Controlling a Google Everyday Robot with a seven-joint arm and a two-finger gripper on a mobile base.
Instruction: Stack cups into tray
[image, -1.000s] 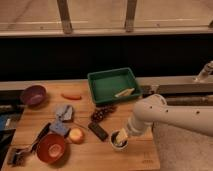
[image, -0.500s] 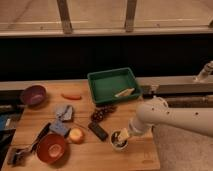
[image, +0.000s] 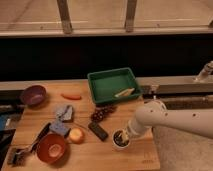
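Note:
A cream-white cup (image: 120, 140) stands on the wooden table near its front right edge. Its inside looks dark, and I cannot tell whether the dark grey cup sits in it; I see no dark grey cup elsewhere. My gripper (image: 124, 134) reaches in from the right on the white arm (image: 165, 119) and is right at the cup's top, covering part of its rim. The green tray (image: 100, 88) stands at the back of the table, behind the cup. A pale yellow object (image: 124, 92) lies in its right side.
A purple bowl (image: 33, 95) and a carrot (image: 71, 96) lie at the back left. Dark grapes (image: 102, 114), a black bar (image: 98, 131), an orange fruit (image: 76, 135), grey-blue cloths (image: 63, 113), a red-orange bowl (image: 51, 148) and a brush (image: 19, 155) fill the left and middle.

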